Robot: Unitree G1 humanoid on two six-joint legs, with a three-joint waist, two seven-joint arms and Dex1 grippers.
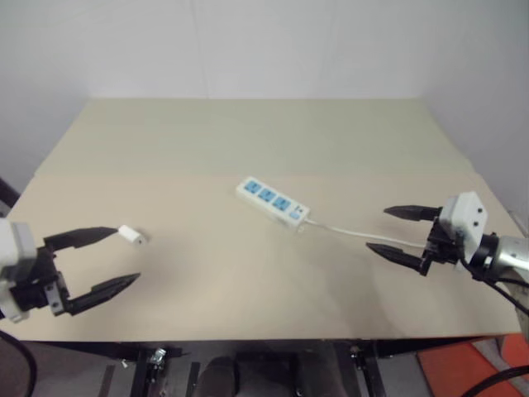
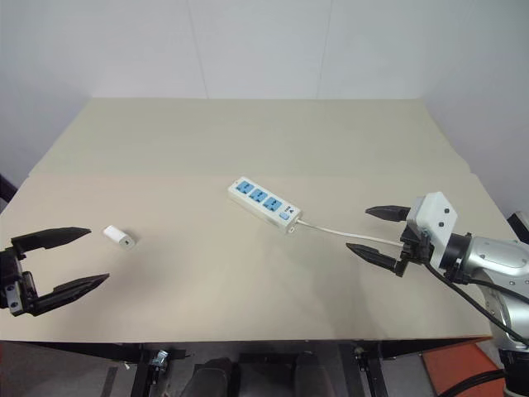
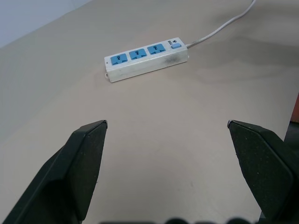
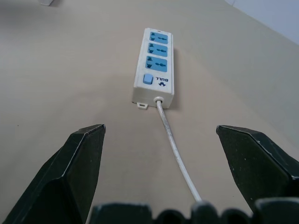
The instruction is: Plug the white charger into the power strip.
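The power strip (image 1: 274, 203) lies flat near the middle of the beige table (image 1: 248, 132), three blue sockets up, its thin white cord (image 1: 355, 233) trailing toward the right. The white charger (image 1: 131, 236) lies on its side at the left, just beyond the upper finger of my left gripper (image 1: 106, 261), which is open and holds nothing. At the right my right gripper (image 1: 399, 233) hovers open over the cord, pointing at the strip's switch end (image 4: 147, 79). The strip also shows in the left wrist view (image 3: 147, 59), ahead of the spread fingers (image 3: 86, 158).
Bare tabletop surrounds the strip on all sides. The table's front edge (image 1: 248, 339) runs just below both grippers, with dark frame parts under it. A pale wall (image 1: 264, 41) stands behind the table's far edge.
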